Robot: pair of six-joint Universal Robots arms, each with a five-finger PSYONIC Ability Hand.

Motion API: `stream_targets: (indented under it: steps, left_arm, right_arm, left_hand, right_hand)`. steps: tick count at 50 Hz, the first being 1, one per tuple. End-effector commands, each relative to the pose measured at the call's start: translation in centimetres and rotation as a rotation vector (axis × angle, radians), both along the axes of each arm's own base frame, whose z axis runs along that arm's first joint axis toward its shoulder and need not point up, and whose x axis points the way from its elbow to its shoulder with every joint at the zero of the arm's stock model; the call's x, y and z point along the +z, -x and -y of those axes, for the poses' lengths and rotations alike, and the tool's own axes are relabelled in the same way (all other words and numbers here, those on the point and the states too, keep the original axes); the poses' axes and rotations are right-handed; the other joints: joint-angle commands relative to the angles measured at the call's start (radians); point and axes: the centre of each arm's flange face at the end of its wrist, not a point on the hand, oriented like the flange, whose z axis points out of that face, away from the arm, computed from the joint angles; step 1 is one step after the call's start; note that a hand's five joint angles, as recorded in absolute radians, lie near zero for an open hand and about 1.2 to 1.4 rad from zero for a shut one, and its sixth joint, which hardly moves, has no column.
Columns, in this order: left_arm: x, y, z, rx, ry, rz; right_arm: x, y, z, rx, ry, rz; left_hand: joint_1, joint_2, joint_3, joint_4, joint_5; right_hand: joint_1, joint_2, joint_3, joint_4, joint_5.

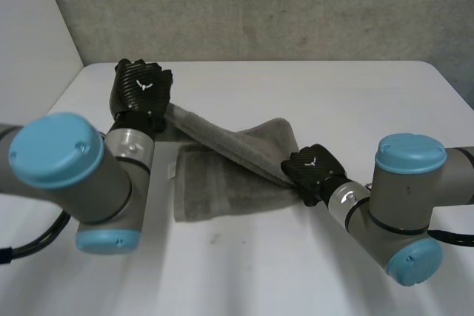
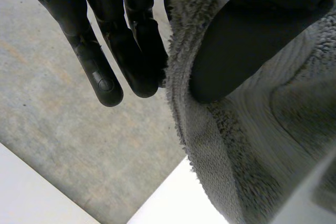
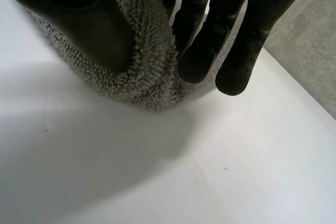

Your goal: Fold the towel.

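Grey towel (image 1: 222, 183) is laid mid-tabletop (image 1: 311, 271), its near part flat, its upper layer drawn taut in a band from far left to right between both hands. The far-left end is pinched by the left hand (image 1: 141, 88), thumb clamped on the pile against the fingers (image 2: 142, 51). The right end is clamped between thumb and fingers (image 3: 199, 51) of the right hand (image 1: 312, 169), low over the tabletop.

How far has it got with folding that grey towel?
Partway. Done: the left hand and right hand each pinch an end of one towel edge. In hand: that edge is stretched above the part lying flat on the table. Left: laying it down to close the fold.
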Motion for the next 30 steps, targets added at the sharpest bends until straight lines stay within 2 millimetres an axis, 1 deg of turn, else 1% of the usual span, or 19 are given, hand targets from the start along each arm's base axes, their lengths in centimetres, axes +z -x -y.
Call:
stream_targets:
  steps: [1,3,4,6,13,14,15,16,17,18,20,21,22,26,30]
  left_arm:
    - [-6.1,-1.6,-3.0,-0.011,-0.136,0.156]
    - [-8.0,-2.5,-4.1,-0.007,-0.189,0.213]
    - [-8.0,-2.5,-4.1,-0.007,-0.190,0.213]
    - [-9.0,-3.2,-4.9,-0.004,-0.222,0.239]
    - [-9.1,-3.2,-5.3,-0.011,-0.232,0.250]
    - [-9.1,-3.1,-5.3,-0.013,-0.232,0.250]
    - [-9.1,-3.1,-5.3,-0.013,-0.232,0.250]
    - [-9.1,-3.1,-5.5,-0.016,-0.235,0.255]
    - [-9.2,-3.1,-5.7,-0.018,-0.245,0.261]
    - [-9.2,-3.1,-5.7,-0.018,-0.245,0.261]
    - [-9.3,-3.1,-6.4,-0.030,-0.281,0.284]
    - [-9.3,-3.1,-6.4,-0.030,-0.281,0.284]
    - [-9.3,-3.1,-6.9,-0.041,-0.303,0.300]
    - [-9.0,-3.3,-7.7,-0.052,-0.345,0.323]
    - [-7.6,-3.4,-7.7,-0.048,-0.342,0.305]
  right_arm:
    - [-0.4,-0.1,0.1,0.002,-0.005,-0.004]
    - [-0.6,-0.1,0.1,0.002,-0.009,-0.006]
    - [-0.6,-0.1,0.1,0.002,-0.009,-0.006]
    - [-0.6,-0.1,0.1,0.002,-0.011,-0.007]
    - [-0.8,0.0,0.1,0.000,-0.017,-0.013]
    - [-0.8,0.0,0.1,-0.002,-0.019,-0.016]
    - [-0.8,0.0,0.1,-0.002,-0.019,-0.016]
    - [-0.8,0.1,0.0,-0.006,-0.018,-0.023]
    - [-0.7,0.1,0.0,-0.005,-0.010,-0.031]
    - [-0.7,0.1,0.0,-0.005,-0.010,-0.031]
    - [-0.4,0.2,-0.1,0.002,0.008,-0.046]
    - [-0.4,0.2,-0.1,0.002,0.009,-0.046]
    - [-0.4,0.3,-0.1,0.000,0.011,-0.052]
    - [0.0,0.8,0.2,-0.013,0.015,-0.052]
    - [0.4,1.6,0.4,-0.024,0.026,-0.084]
  left_hand:
    - [0.195,0.180,0.182,0.180,0.203]
    - [0.195,0.180,0.182,0.180,0.203]
    - [0.195,0.180,0.182,0.180,0.203]
    - [0.195,0.180,0.182,0.180,0.203]
    - [0.192,0.177,0.179,0.178,0.200]
    - [0.122,0.107,0.109,0.108,0.130]
    - [0.122,0.107,0.109,0.107,0.130]
    - [-0.041,-0.056,-0.054,-0.055,-0.033]
    - [-0.252,-0.267,-0.265,-0.266,-0.244]
    - [-0.254,-0.269,-0.267,-0.268,-0.246]
    - [-0.812,-0.827,-0.825,-0.826,-0.804]
    - [-0.815,-0.830,-0.828,-0.829,-0.807]
    - [-1.024,-1.039,-1.037,-1.039,-1.016]
    - [-1.027,-1.042,-1.040,-1.041,-1.019]
    - [-1.027,-1.042,-1.040,-1.041,-1.019]
  right_hand:
    - [0.122,0.140,0.070,0.058,0.080]
    - [0.122,0.140,0.070,0.058,0.080]
    - [0.122,0.140,0.070,0.058,0.080]
    - [0.122,0.140,0.070,0.058,0.080]
    - [0.122,0.140,0.070,0.058,0.080]
    - [0.122,0.140,0.070,0.058,0.080]
    - [0.122,0.140,0.070,0.058,0.080]
    - [0.122,0.140,0.070,0.058,0.080]
    - [0.122,0.140,0.070,0.058,0.080]
    - [0.122,0.140,0.070,0.058,0.080]
    - [0.122,0.140,0.070,0.058,0.080]
    - [0.122,0.140,0.070,0.058,0.080]
    - [0.122,0.140,0.070,0.058,0.080]
    - [0.122,0.140,0.070,0.058,0.080]
    - [0.122,0.140,0.070,0.058,0.080]
